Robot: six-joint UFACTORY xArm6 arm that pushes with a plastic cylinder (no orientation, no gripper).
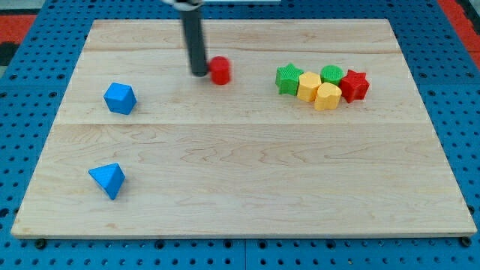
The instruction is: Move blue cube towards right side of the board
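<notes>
Nearest the view's bottom: blue triangular block (107,180), lower left of wooden board (247,187). Blue cube (120,98) above it, at left. My tip (199,73), a bare rod holding nothing, stands well right of that cube, just beside a red cylinder (220,70). Upper right, clustered and touching: green star (288,79), yellow block (308,85), second yellow block (327,97), green block (332,73), red star (355,85).
</notes>
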